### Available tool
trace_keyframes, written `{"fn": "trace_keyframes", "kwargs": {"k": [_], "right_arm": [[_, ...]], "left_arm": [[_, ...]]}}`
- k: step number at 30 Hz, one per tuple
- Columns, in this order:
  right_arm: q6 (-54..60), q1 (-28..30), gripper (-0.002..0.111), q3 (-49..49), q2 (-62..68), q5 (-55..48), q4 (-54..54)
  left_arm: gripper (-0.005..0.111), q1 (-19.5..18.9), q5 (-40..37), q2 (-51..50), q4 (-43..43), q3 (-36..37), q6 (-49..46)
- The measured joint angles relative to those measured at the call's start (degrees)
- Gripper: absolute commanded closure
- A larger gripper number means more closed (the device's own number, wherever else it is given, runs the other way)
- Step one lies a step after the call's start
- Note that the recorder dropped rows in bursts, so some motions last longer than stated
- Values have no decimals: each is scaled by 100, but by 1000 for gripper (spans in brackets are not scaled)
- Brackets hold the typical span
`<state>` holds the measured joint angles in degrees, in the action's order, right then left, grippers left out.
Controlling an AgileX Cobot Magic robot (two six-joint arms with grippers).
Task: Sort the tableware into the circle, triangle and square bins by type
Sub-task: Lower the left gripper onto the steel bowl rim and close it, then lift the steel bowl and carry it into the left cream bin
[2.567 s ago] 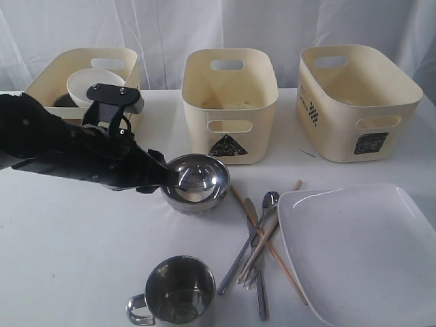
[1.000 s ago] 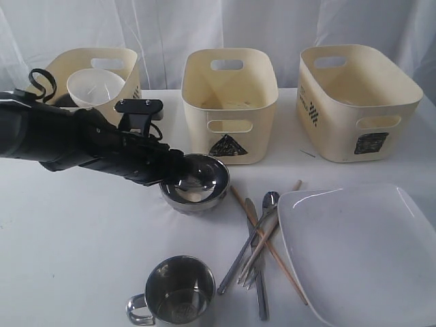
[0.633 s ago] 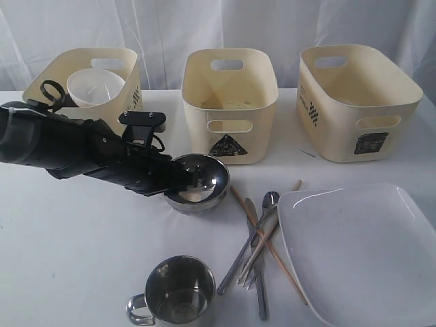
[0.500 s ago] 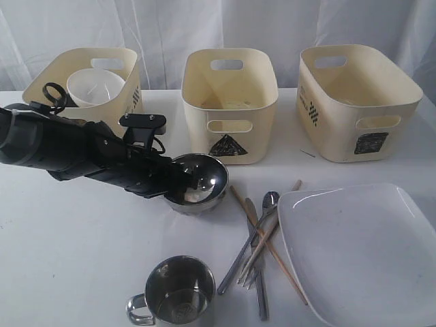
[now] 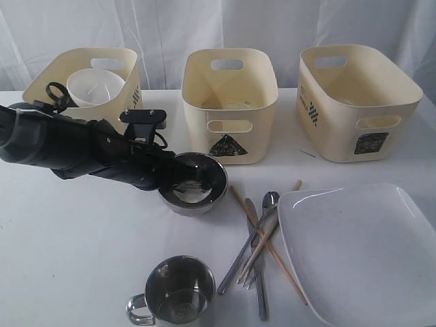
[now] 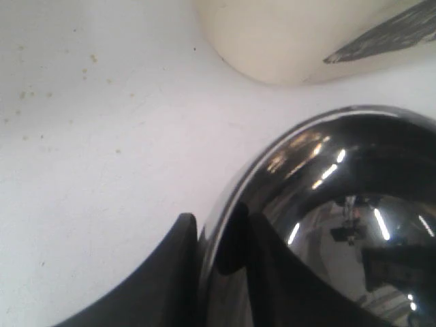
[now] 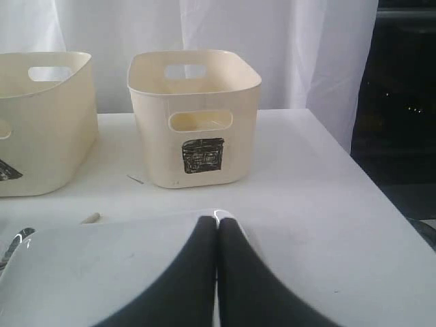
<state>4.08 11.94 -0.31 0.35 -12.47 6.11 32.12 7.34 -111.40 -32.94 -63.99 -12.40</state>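
The shiny steel bowl (image 5: pixel 197 184) sits on the white table in front of the triangle bin (image 5: pixel 230 102). My left gripper (image 5: pixel 172 177) is closing on its left rim. In the left wrist view one finger (image 6: pixel 163 272) lies outside the bowl (image 6: pixel 327 225) and the other inside. My right gripper (image 7: pixel 218 225) is shut and empty over a corner of the large white plate (image 7: pixel 88 272); it is outside the exterior view. The small white bowl (image 5: pixel 95 87) rests in the left bin (image 5: pixel 82 68). The square bin (image 5: pixel 357 102) stands at the right.
A steel mug (image 5: pixel 178 291) stands near the front edge. Spoon (image 5: pixel 269 201), chopsticks (image 5: pixel 269 245), fork and knife (image 5: pixel 260 286) lie crossed beside the plate (image 5: pixel 361 252). The left arm (image 5: pixel 61 146) stretches across in front of the left bin.
The left arm has swung lower and flatter, its gripper has settled onto the steel bowl's left rim, and the bowl has shifted slightly left. The rest of the tableware has not moved.
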Motion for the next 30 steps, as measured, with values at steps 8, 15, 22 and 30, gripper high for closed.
{"fn": "trace_keyframes", "kwargs": {"k": [8, 15, 22, 30], "right_arm": [[0, 0, 108, 0, 0, 0, 0], [0, 0, 108, 0, 0, 0, 0], [0, 0, 108, 0, 0, 0, 0], [0, 0, 108, 0, 0, 0, 0]], "left_arm": [[107, 0, -135, 184, 25, 0, -350], [107, 0, -812, 841, 118, 36, -1059], [107, -96, -1291, 1816, 453, 36, -1335], [107, -1026, -1562, 2645, 548, 36, -1345]]}}
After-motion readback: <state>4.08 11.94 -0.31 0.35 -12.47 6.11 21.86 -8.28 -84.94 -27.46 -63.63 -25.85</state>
